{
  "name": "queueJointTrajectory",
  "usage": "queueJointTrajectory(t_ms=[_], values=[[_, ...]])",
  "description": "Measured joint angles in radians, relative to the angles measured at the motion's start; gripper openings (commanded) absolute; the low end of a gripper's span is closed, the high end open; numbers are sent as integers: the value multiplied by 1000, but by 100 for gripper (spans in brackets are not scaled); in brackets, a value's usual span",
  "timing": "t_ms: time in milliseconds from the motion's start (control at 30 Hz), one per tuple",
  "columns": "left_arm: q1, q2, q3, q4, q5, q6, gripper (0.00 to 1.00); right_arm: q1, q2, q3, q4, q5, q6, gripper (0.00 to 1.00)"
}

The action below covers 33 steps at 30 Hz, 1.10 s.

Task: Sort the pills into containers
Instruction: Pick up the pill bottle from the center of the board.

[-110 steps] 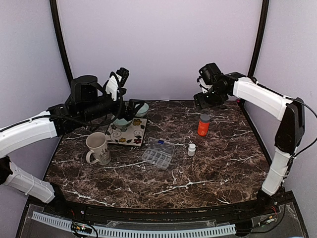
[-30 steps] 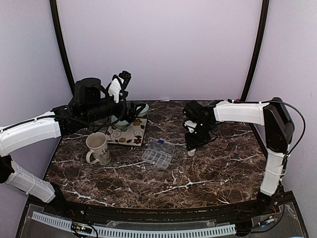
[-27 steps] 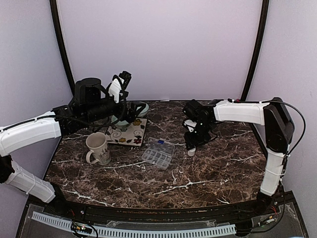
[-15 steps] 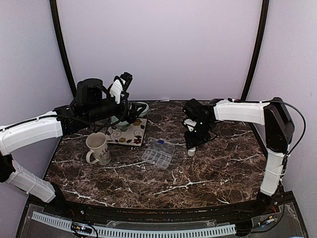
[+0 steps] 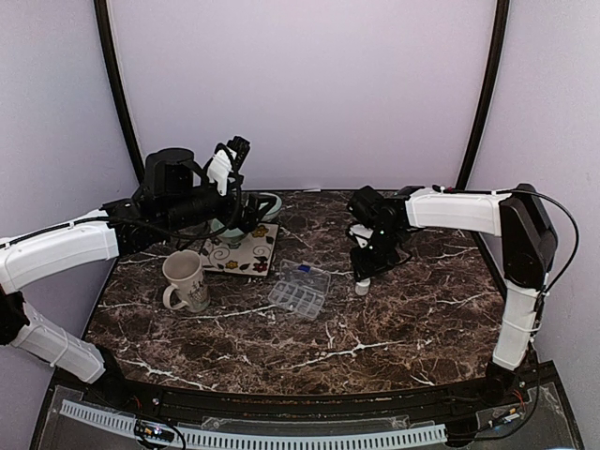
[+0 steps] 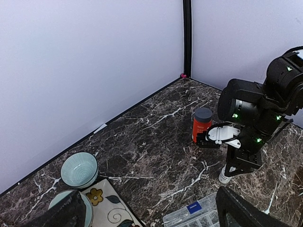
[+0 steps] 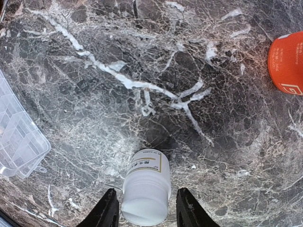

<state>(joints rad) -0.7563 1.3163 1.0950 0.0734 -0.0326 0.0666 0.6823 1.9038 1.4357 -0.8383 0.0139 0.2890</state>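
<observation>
— Where was the flat, clear plastic organiser box (image 5: 299,290) with its grid of small cells?

— It lay on the dark marbled table (image 5: 412,328), about the middle, between the cream mug (image 5: 185,279) and the small white pill bottle (image 7: 146,187). Whether any cell held pills, I could not tell; only a small blue patch showed at its far edge.

— And the right gripper (image 7: 146,208)?

— It pointed down over the white bottle, which stood upright just right of the box. The fingers (image 7: 108,210) stood one on each side of the bottle, parted a little wider than it, with a thin gap showing on both sides.

— Anything beyond it?

— An orange bottle with a grey cap (image 6: 202,124) stood upright farther back, apart from the white one.

— The left gripper (image 6: 150,201)?

— It hung high above the far left of the table, fingers spread wide and holding nothing, over a floral mat (image 5: 243,249) and two pale green bowls (image 6: 79,169).
</observation>
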Motion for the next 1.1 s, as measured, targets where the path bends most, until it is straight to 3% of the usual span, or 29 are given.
queueJointTrajectory(t_ms=[433,1100], values=[[2,0,0,0,11,-1,99,-2,0,-1,0,-14,-1,39],[2,0,0,1,15,-6,99,-2,0,-13,-2,-17,-3,13]])
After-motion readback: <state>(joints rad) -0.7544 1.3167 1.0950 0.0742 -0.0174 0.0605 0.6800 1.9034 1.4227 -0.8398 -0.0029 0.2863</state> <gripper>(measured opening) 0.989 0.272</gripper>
